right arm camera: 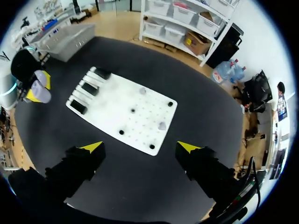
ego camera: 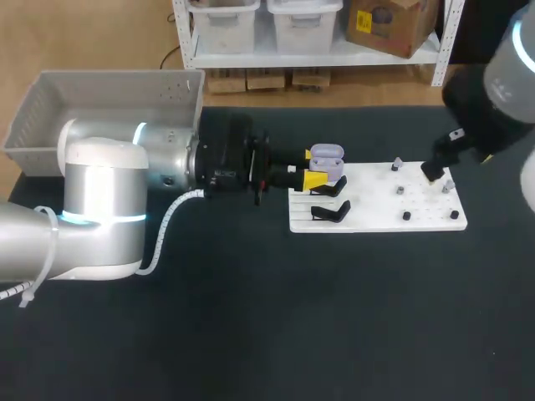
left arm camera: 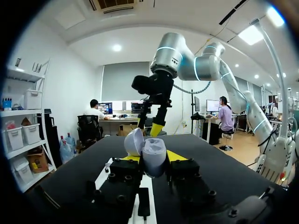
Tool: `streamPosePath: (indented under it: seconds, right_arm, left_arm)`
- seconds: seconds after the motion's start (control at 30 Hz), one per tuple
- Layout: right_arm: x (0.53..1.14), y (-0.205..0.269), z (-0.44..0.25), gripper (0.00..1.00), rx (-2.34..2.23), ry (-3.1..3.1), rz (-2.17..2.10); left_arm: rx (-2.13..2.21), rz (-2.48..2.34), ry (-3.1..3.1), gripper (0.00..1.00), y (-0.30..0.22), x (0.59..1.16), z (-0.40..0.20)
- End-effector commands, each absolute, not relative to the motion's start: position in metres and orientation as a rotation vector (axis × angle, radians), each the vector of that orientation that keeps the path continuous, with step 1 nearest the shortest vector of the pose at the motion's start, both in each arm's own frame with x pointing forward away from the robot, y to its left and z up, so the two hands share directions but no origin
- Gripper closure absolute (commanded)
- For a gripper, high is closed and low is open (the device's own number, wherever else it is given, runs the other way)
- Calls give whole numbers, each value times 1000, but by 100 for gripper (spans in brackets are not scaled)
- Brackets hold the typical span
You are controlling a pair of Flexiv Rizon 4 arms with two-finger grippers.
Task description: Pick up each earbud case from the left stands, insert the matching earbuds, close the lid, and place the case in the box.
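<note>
Lilac earbud case (left arm camera: pixel 153 157), lid open, is pinched between the fingers of the left gripper (ego camera: pixel 318 170) near the black stands (ego camera: pixel 332 212); right gripper (right arm camera: pixel 140 148), fingers spread, hovers over white board (right arm camera: pixel 122 111)

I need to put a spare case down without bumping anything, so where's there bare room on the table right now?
The black table on the robot's side of the white board is bare. Crowded: the board's stand end, where the left gripper holds the earbud case, and its peg end under the right gripper.
</note>
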State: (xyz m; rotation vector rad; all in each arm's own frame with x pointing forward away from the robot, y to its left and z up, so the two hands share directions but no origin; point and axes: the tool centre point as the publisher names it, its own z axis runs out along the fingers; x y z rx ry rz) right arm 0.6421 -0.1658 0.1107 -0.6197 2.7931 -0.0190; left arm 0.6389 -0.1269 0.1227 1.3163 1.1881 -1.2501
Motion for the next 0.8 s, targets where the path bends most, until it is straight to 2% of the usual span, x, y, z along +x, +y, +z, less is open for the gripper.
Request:
streamPosePath:
  seconds: [0.03,0.43,0.5,0.57,0.67,0.73,0.8]
  right_arm:
    - [657,-163,100,0,-604,2880,-342]
    - [672,-176,65,0,-623,2973,-299]
    - [673,-178,61,6,-620,2977,-300]
    - [674,-180,57,7,-615,2980,-301]
    - [675,-182,50,22,-613,2984,-306]
    - [676,-184,47,39,-609,2984,-306]
    - [677,-185,45,45,-606,2982,-305]
  left_arm:
    - [1316,-1251,1187,100,-127,639,122]
    - [1316,-1251,1187,100,-127,639,122]
    - [1316,-1251,1187,100,-127,639,122]
    - [1316,-1251,1187,100,-127,639,122]
    - [1316,-1251,1187,100,-127,639,122]
    - [1316,-1251,1187,100,-127,639,122]
    - [1316,-1251,1187,100,-127,639,122]
